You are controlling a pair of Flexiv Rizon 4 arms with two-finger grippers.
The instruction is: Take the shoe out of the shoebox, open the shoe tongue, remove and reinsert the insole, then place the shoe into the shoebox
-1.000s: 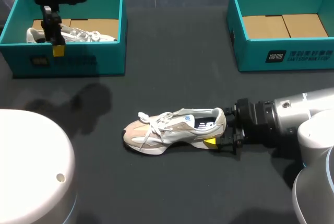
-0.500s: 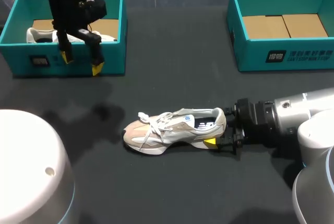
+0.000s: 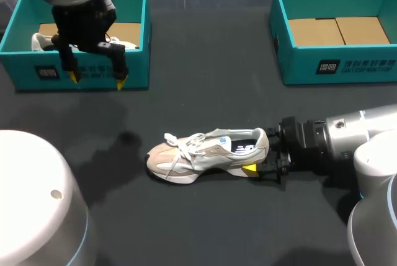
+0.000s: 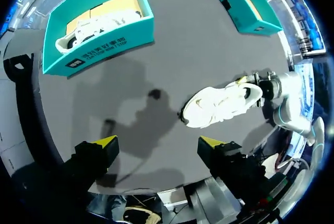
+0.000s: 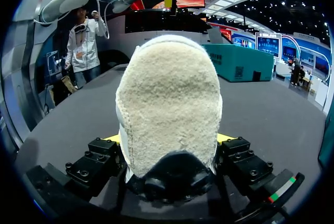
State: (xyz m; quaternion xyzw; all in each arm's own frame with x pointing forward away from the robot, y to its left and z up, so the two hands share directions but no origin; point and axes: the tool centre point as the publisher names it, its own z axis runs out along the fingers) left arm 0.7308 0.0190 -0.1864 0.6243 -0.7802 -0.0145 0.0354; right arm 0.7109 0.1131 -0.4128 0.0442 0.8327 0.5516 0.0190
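Observation:
A beige and white shoe [image 3: 208, 152] lies on its sole mid-table, toe pointing left, laces loose. My right gripper [image 3: 260, 154] is shut on its heel; in the right wrist view the fuzzy heel [image 5: 168, 104] fills the space between the two yellow fingertips [image 5: 112, 138]. High over the front wall of the left teal shoebox [image 3: 133, 36] hangs my left gripper [image 3: 97, 80], open and holding nothing. From the left wrist view the shoe [image 4: 222, 104] lies far ahead of the open left gripper [image 4: 159, 143], with the left shoebox [image 4: 135, 28] beyond.
The left shoebox holds a second white shoe [image 3: 40, 41] on cardboard. A second teal shoebox [image 3: 338, 64] with a cardboard floor stands at the back right. Dark bare tabletop [image 3: 205, 80] stretches between the boxes and around the shoe.
My left gripper has swung out from over the left shoebox toward its front wall and turned so both yellow tips show. The shoe and the right arm have stayed still.

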